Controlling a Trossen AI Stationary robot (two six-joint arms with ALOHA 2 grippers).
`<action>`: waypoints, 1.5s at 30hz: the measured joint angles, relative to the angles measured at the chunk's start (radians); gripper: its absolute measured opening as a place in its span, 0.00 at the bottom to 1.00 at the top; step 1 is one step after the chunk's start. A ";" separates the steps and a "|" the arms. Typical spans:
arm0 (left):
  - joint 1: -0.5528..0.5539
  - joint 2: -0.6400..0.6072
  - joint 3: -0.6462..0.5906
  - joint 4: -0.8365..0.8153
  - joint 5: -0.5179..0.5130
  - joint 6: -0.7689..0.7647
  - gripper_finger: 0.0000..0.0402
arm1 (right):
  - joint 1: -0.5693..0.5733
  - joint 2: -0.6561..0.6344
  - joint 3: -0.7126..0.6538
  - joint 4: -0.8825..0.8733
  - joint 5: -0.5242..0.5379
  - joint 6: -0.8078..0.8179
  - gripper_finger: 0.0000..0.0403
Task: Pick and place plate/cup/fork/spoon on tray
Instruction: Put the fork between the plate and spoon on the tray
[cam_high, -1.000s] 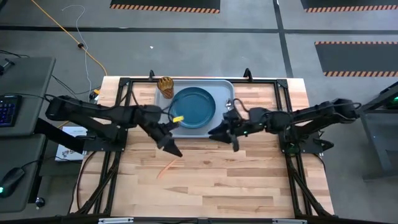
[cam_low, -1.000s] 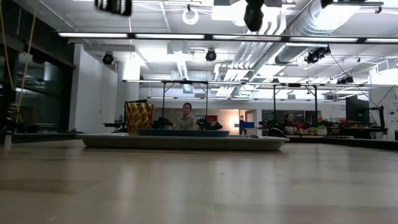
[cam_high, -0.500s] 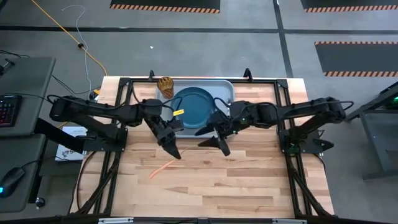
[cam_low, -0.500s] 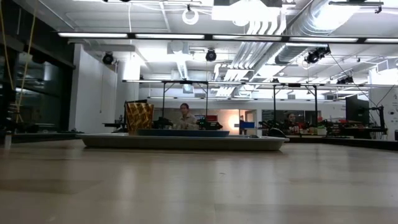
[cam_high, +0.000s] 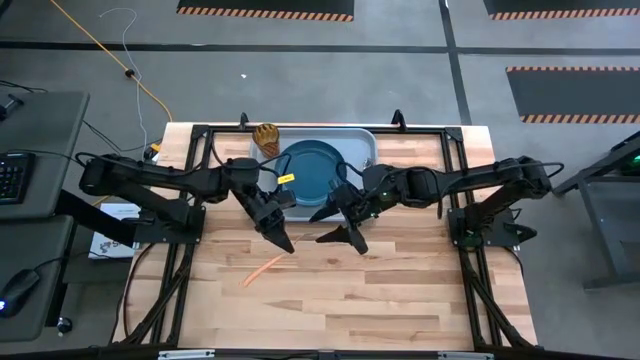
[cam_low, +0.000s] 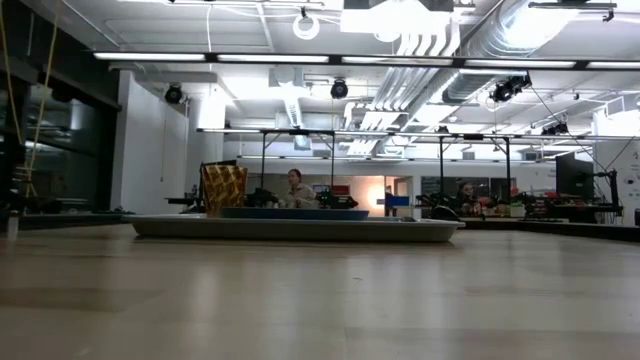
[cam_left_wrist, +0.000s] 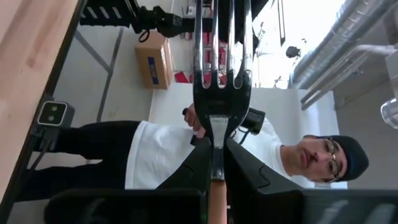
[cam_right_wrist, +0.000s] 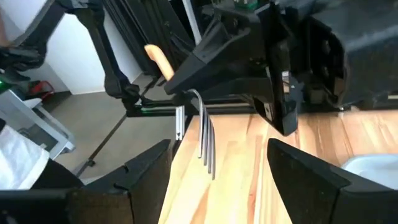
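Observation:
My left gripper (cam_high: 281, 243) is shut on the fork (cam_left_wrist: 217, 68), above the table near the tray's near left side. The fork's silver tines (cam_right_wrist: 204, 140) point nearly level. My right gripper (cam_high: 338, 226) is open and empty, just right of the left gripper, its fingers facing the fork. The dark blue plate (cam_high: 310, 172) and the amber cup (cam_high: 266, 138) stand on the grey-blue tray (cam_high: 362, 142). My left gripper pinches the fork between its two fingers at the neck (cam_left_wrist: 215, 152), where the metal meets the orange handle. The fork lies across the fingers, with its tines reaching out to one side. The fingers point nearly level. The fork is lifted clear of the table, and the handle's end (cam_right_wrist: 157, 57) sticks out level toward the table's near left.
The tray lies at the table's far middle, with the cup in its far left corner. Bare wooden table (cam_high: 400, 290) stretches over the near half. A person in a white shirt (cam_left_wrist: 168, 155) shows beyond the table in the left wrist view.
My right gripper has gone toward the table's left, from beside the tray's near right corner to close beside my left gripper and the fork. The fork stays lifted in my left gripper.

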 joint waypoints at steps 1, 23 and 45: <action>0.003 0.000 0.000 0.000 0.000 0.000 0.03 | 0.000 0.000 0.000 0.003 0.002 0.000 0.63; 0.038 0.000 0.000 -0.003 -0.023 0.024 0.03 | 0.000 0.019 -0.001 0.050 0.041 -0.001 0.11; 0.194 0.000 0.000 0.014 -0.071 0.200 0.24 | -0.001 -0.142 -0.001 -0.581 -0.157 0.055 0.00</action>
